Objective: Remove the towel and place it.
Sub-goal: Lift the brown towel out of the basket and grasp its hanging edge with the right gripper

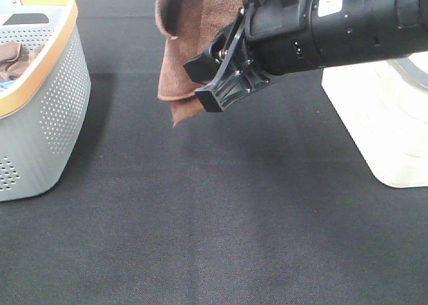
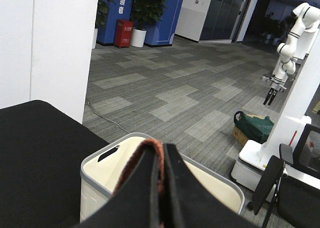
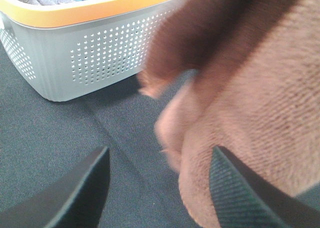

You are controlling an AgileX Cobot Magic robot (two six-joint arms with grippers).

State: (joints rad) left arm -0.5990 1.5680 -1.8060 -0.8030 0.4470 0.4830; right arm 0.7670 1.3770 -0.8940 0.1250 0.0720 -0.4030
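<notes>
Slipping is the main danger. The towel (image 1: 179, 44) hangs in the air above the table (image 1: 234, 238), and only a thin fold of its edge shows in the left gripper (image 2: 161, 155), which is clamped tight on it. So small a pinch could, I judge, give way if the cloth is tugged or swung. The towel would then drop in a heap on the dark surface, or partly over the basket (image 1: 60, 91) nearby.

The second risk lies with the right gripper (image 3: 162, 185). If it closes on the loose lower corner alone, it may catch too little cloth. If the two arms then pull apart, the towel could be stripped out of the left one.

The right gripper is about half open and does not clearly hold anything. The towel hangs right in front of it and shows behind one finger (image 3: 240, 188) in its wrist view. That view is blurred, so whether the cloth is actually brushing that finger is hard to say. From the high camera this gripper sits at the towel's lower edge, clear of the table.
</notes>
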